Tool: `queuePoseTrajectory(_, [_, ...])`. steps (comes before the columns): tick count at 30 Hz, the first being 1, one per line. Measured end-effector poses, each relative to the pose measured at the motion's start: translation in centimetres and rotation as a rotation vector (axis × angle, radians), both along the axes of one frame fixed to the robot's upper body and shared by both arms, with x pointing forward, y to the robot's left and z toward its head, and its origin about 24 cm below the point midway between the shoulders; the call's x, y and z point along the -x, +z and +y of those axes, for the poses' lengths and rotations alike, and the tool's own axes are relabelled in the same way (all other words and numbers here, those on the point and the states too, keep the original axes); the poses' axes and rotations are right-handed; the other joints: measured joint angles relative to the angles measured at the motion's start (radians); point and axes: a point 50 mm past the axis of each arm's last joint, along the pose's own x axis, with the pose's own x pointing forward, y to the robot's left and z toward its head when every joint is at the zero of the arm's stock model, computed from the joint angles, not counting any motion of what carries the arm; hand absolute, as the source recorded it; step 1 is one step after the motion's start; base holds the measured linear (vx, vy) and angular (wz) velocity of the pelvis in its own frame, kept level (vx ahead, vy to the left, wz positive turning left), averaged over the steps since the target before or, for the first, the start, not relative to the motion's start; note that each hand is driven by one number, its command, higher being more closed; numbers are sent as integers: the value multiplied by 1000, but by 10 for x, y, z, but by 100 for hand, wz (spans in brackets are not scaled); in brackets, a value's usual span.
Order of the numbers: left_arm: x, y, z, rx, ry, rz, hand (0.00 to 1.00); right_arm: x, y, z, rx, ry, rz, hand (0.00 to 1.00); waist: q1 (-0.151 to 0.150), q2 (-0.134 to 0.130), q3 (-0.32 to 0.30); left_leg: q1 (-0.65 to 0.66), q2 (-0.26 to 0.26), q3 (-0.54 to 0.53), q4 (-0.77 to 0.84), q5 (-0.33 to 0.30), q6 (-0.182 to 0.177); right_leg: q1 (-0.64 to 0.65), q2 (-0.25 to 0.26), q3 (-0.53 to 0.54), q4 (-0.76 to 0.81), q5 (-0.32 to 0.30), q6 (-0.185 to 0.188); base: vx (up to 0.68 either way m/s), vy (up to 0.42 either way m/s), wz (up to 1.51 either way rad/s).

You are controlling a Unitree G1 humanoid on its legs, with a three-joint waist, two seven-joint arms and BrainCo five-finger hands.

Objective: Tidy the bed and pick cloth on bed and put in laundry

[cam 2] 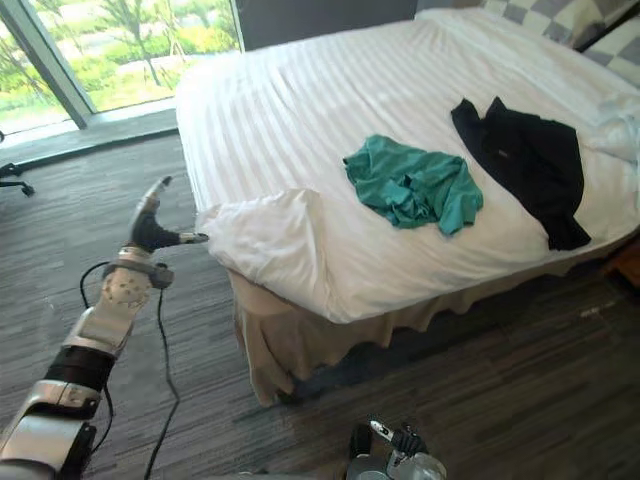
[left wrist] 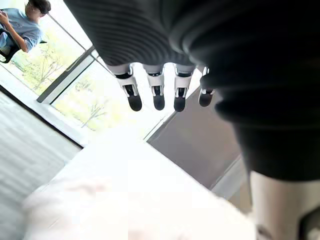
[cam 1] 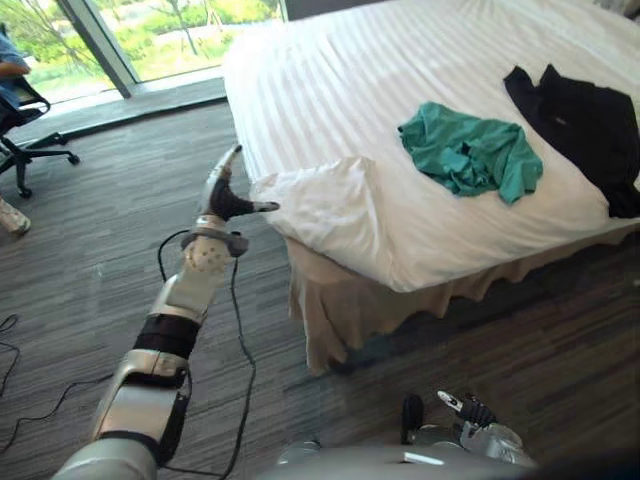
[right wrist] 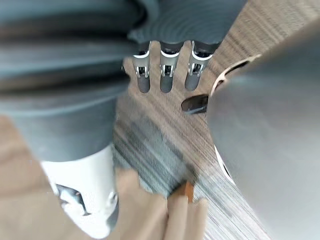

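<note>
A crumpled teal cloth (cam 1: 470,152) lies on the white bed (cam 1: 330,80), towards its near side. To its right a black garment (cam 1: 582,122) is spread out by the bed's right edge. The duvet's near-left corner (cam 1: 322,198) is folded back and rumpled. My left hand (cam 1: 224,196) is raised just left of that corner, open, thumb pointing at it and apart from it. In the left wrist view its straight fingers (left wrist: 158,95) stand out level against the window and grey wall. My right hand (cam 1: 470,412) hangs low by the floor, open, its fingers (right wrist: 167,75) holding nothing.
A beige bed skirt (cam 1: 340,310) hangs below the mattress. A person (cam 1: 8,68) sits on a black office chair (cam 1: 30,140) at the far left by the window (cam 1: 170,30). Grey striped floor (cam 1: 100,250) lies left of the bed and in front of it.
</note>
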Motion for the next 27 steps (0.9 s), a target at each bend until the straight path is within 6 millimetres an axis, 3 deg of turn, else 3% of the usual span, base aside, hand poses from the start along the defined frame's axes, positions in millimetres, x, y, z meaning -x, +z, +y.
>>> queuePoseTrajectory(3, [-19, 19, -9, -24, 46, 1, 0, -18, 7, -4, 21, -18, -51, 0, -24, 13, 60, -29, -19, 35, -7, 34, -8, -43, -8, 23, 3, 19, -9, -16, -8, -20])
queuePoseTrajectory(7, [-32, 48, -14, -30, 93, -41, 0, -43, 21, -5, 54, -19, -148, 0, -28, 21, 114, -70, -38, 81, -6, 71, -4, -120, -25, 53, 56, 10, -17, -10, -4, -16])
queuePoseTrajectory(11, [-40, 79, -12, -4, 209, -94, 0, -70, 38, -4, 87, -15, -255, 0, -33, 13, 175, -138, -53, 104, -3, 93, 9, -199, -41, 61, 80, 9, -16, -47, -12, 3])
queuePoseTrajectory(17, [-44, 100, -4, 10, 341, -65, 0, -98, 57, 0, 81, -46, -355, 0, -32, -3, 244, -219, -69, 101, 2, 94, 24, -287, -57, 69, 95, 35, -12, -35, 12, 4])
queuePoseTrajectory(18, [-45, 106, -2, 6, 366, -47, 100, -105, 62, 1, 66, -61, -379, 0, -31, -8, 248, -249, -72, 100, 8, 89, 32, -314, -58, 69, 89, 45, -8, -50, 24, 9])
queuePoseTrajectory(21, [-47, 127, -5, -25, 386, -57, 100, -127, 79, 7, 41, -85, -469, 0, -31, -31, 285, -302, -81, 97, 32, 82, 45, -344, -67, 72, 60, 74, 3, -48, 32, 7])
queuePoseTrajectory(24, [-47, 153, -9, -50, 392, -128, 100, -149, 106, 7, 30, -110, -595, 0, -29, -27, 299, -354, -85, 100, 47, 80, 52, -389, -81, 83, 55, 91, 11, -55, 43, 8])
queuePoseTrajectory(27, [-47, 160, -11, -63, 383, -166, 100, -163, 126, 11, 26, -115, -671, 0, -25, -22, 305, -354, -91, 103, 46, 79, 52, -388, -85, 97, 40, 107, 4, -6, 59, -8])
